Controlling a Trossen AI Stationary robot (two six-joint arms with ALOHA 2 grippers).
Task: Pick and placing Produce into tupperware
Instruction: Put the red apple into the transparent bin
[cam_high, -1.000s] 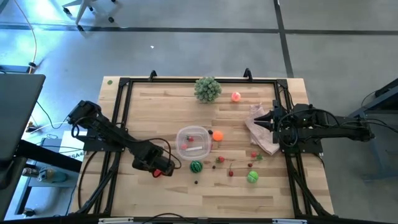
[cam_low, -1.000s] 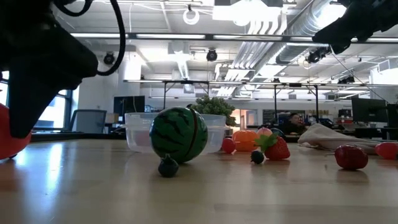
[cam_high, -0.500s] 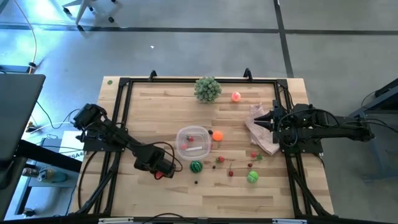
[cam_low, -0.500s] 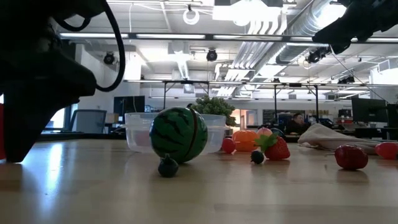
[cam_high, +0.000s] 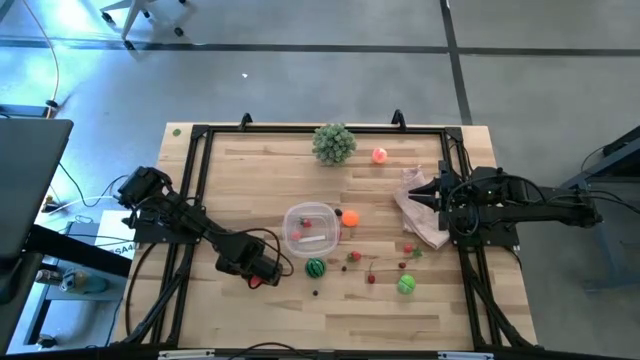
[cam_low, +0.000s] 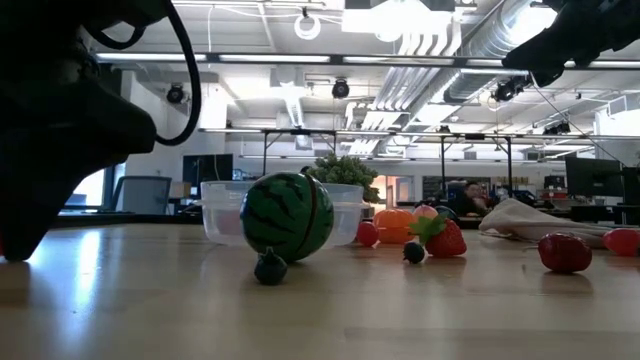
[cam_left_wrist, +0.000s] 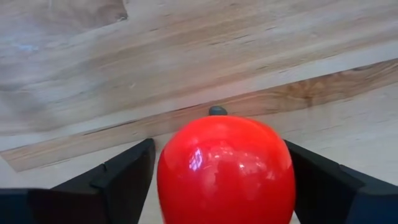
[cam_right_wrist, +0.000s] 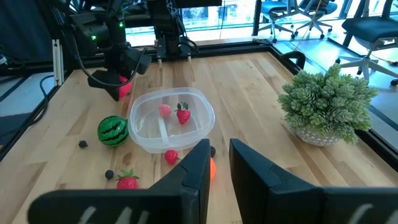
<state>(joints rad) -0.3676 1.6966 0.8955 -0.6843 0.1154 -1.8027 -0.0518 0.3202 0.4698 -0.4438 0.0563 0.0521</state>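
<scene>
Left gripper (cam_high: 262, 277): clamped on a red apple (cam_left_wrist: 225, 169), low by the table's front-left.
Right gripper (cam_right_wrist: 214, 163): fingers parted, waiting at the right edge.
Tupperware (cam_high: 311, 227): mid-table, watermelon ball before it.

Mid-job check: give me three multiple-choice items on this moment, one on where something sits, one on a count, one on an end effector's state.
1. The watermelon ball lies:
A. inside the container
B. on the table beside the container
C. on the plastic bag

2. Items inside the clear container:
A. none
B. two
C. five

3. The left end effector is:
A. open and empty
B. shut on the watermelon ball
C. shut on a red ball

Key: 1 B, the high view shows it on wood just outside the container's rim. 2 B, the right wrist view shows a strawberry and a pink piece. 3 C, the red ball fills the gap between its fingers.
</scene>
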